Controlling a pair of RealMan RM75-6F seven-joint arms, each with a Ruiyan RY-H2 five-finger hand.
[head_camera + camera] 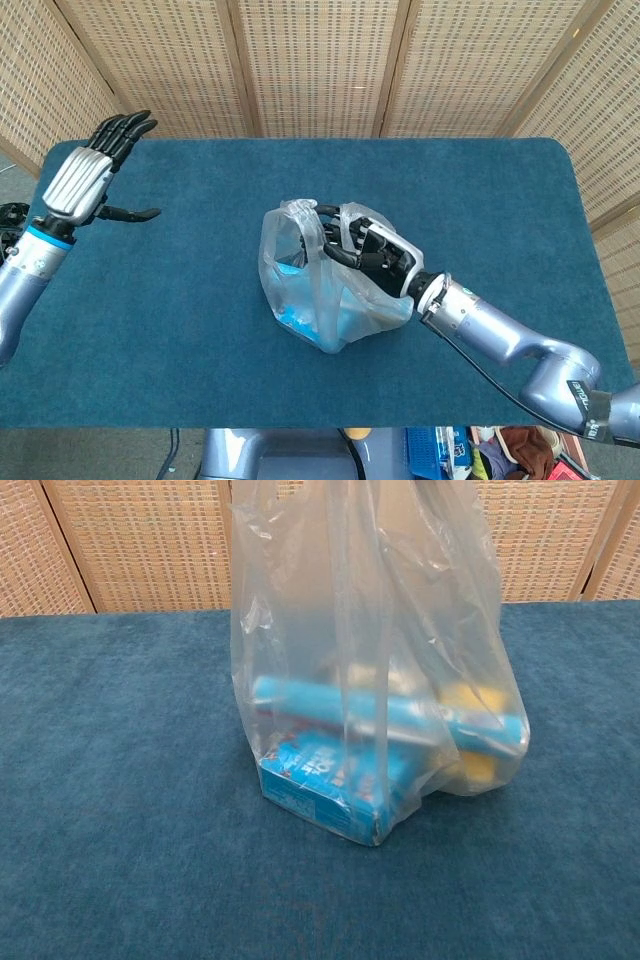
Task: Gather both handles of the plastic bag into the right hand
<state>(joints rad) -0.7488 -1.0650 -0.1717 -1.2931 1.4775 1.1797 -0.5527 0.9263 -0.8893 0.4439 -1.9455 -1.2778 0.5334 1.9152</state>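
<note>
A clear plastic bag [325,290] [370,670] stands in the middle of the blue table, with a blue box [325,785], a blue tube [390,715] and something yellow inside. My right hand [365,248] grips the bag's handles [320,215] at the top, fingers curled through them, holding the bag upright. My left hand [90,172] hovers open far off over the table's left edge, fingers straight and spread, holding nothing. Neither hand shows in the chest view, where the bag runs out of the top of the frame.
The blue cloth table [160,300] spreads wide on every side of the bag. Woven wicker screens [320,60] stand behind its far edge. Cluttered items lie on the floor below the near right corner [480,450].
</note>
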